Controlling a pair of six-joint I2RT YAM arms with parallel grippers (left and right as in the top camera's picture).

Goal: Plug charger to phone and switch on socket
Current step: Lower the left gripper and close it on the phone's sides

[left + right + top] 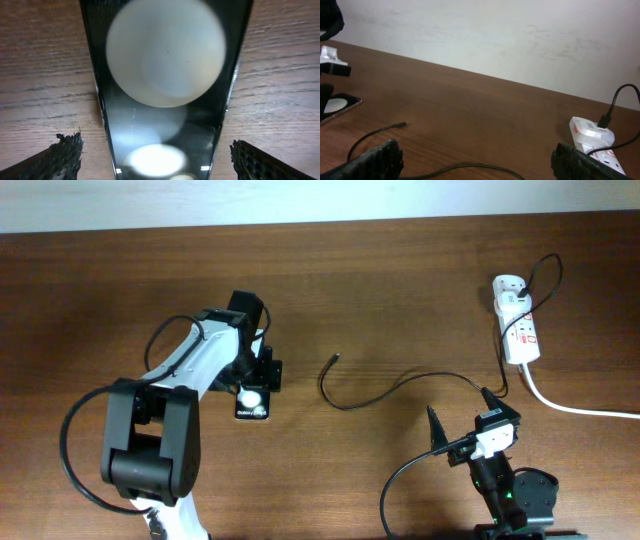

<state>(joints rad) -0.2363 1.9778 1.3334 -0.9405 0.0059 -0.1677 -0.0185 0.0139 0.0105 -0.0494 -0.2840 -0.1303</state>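
The black phone (254, 402) lies on the brown table, with white round spots on its face; it fills the left wrist view (165, 90). My left gripper (257, 372) is open, its fingers (157, 160) on either side of the phone, apart from its edges. The black charger cable (400, 385) curves across the table, its connector tip (335, 358) lying free right of the phone; the tip also shows in the right wrist view (402, 124). The white socket strip (517, 320) lies at the far right. My right gripper (463, 423) is open and empty, near the cable (470, 167).
The strip's thick white cord (580, 408) runs off the right edge. A white plug (590, 131) with the black cable sits in the strip. A pale wall (495, 35) stands behind the table's far edge.
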